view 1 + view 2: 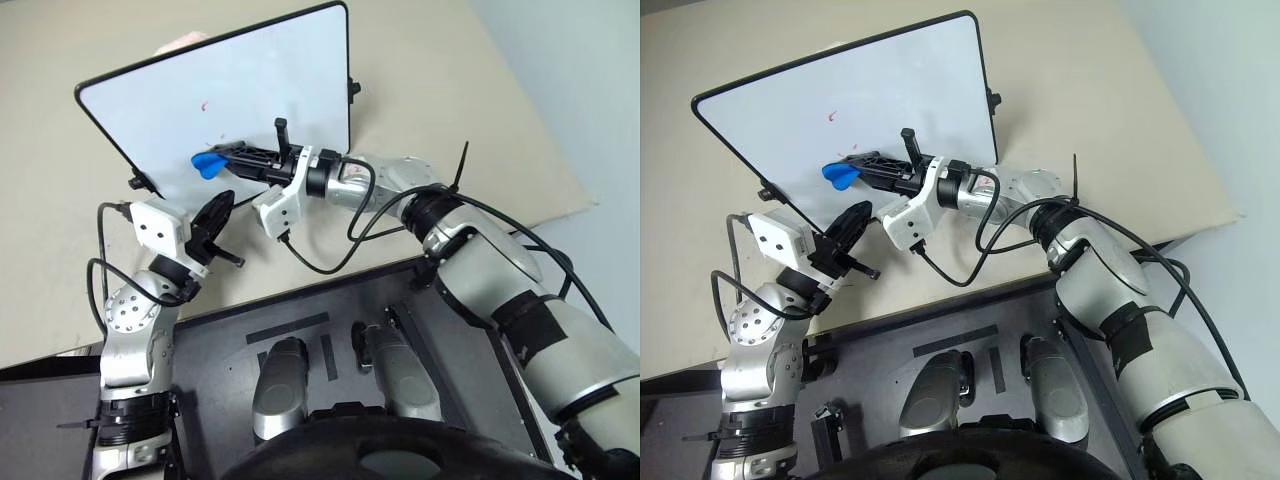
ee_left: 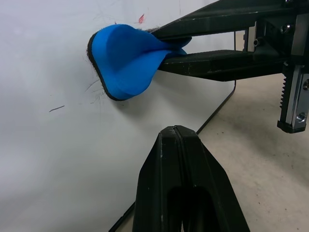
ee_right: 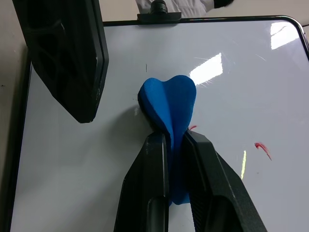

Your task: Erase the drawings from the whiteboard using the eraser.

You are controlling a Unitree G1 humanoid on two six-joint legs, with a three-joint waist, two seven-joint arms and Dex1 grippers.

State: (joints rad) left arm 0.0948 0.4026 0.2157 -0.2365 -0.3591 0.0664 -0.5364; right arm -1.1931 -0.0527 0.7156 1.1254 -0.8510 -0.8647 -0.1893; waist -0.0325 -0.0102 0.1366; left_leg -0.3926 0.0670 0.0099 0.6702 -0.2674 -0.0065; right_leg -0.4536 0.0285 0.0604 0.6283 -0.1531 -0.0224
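The whiteboard (image 1: 260,90) stands tilted on the beige table, black-framed. Of the drawings, a small red mark (image 1: 205,104) shows on the board's white face; the right wrist view shows that red stroke (image 3: 262,147) and a red speck beside the fingers. My right gripper (image 1: 228,157) reaches in level from the right and is shut on the blue eraser (image 1: 208,165), whose wide end presses flat against the board (image 3: 169,99). My left gripper (image 1: 220,208) sits just below the eraser near the board's lower edge, its fingers (image 2: 176,145) shut together with nothing between them.
The beige table (image 1: 450,90) extends behind and to the right of the board, ending at an edge on the right. A black cable (image 1: 320,262) loops below my right wrist. Something pale (image 1: 180,42) shows behind the board's top edge.
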